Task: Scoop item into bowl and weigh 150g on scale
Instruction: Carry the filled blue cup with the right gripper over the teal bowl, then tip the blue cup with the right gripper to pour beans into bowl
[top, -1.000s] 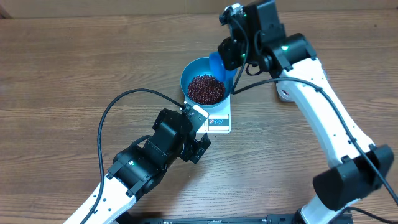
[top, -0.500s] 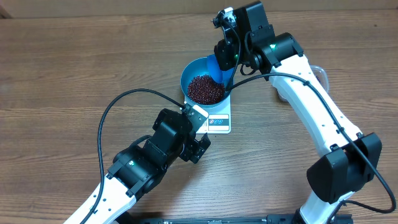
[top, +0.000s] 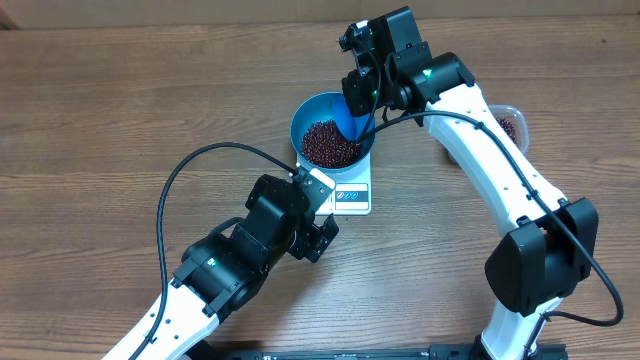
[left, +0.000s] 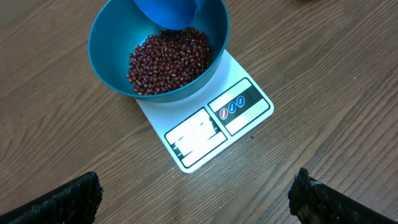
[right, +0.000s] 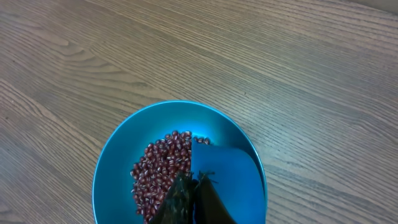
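- Looking down from overhead, we see the blue bowl (top: 300, 122) sitting on the white scale (top: 352, 197), which lies on the wooden table (top: 120, 90). The bowl covers the scale's far part, so only its front strip shows.
- We find the beans (top: 328, 145) heaped in the bottom of the bowl; from above the single grains blur together.
- We see the right end effector (top: 358, 98) over the bowl's far rim, clamped on the blue scoop (top: 351, 119), whose mouth tips down into the bowl.
- In the right wrist view its dark fingers (right: 186, 202) are cut off by the lower edge, and the scoop's handle is hidden between them.
- We see the left end effector (left: 193, 194) spread wide and holding nothing, near the scale's front; only its two tips show at that view's lower corners.
- We cannot read the scale's display (left: 194, 134), which is washed out to white.
- We glimpse a clear tub (top: 520, 115) with more beans behind the right arm (top: 500, 190), mostly hidden.
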